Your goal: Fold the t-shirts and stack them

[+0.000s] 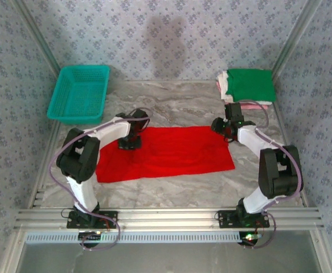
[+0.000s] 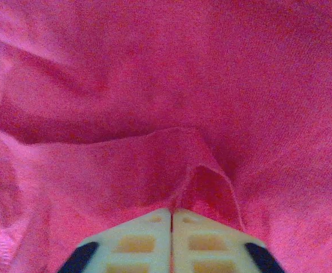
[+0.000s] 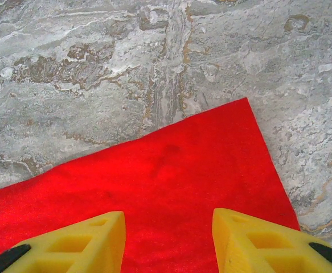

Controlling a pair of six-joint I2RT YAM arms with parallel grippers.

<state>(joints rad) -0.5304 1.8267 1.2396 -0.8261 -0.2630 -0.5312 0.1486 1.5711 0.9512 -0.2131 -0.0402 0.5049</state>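
Fold just being started: bright red cloth is pinched in left gripper; far right corner probably needs grabbing by half-open right gripper.

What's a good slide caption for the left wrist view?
Left gripper shut on a puckered fold of the red cloth, seen close up.

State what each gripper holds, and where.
Left gripper pinches a raised fold of the red cloth near its far edge; right gripper holds nothing, open.
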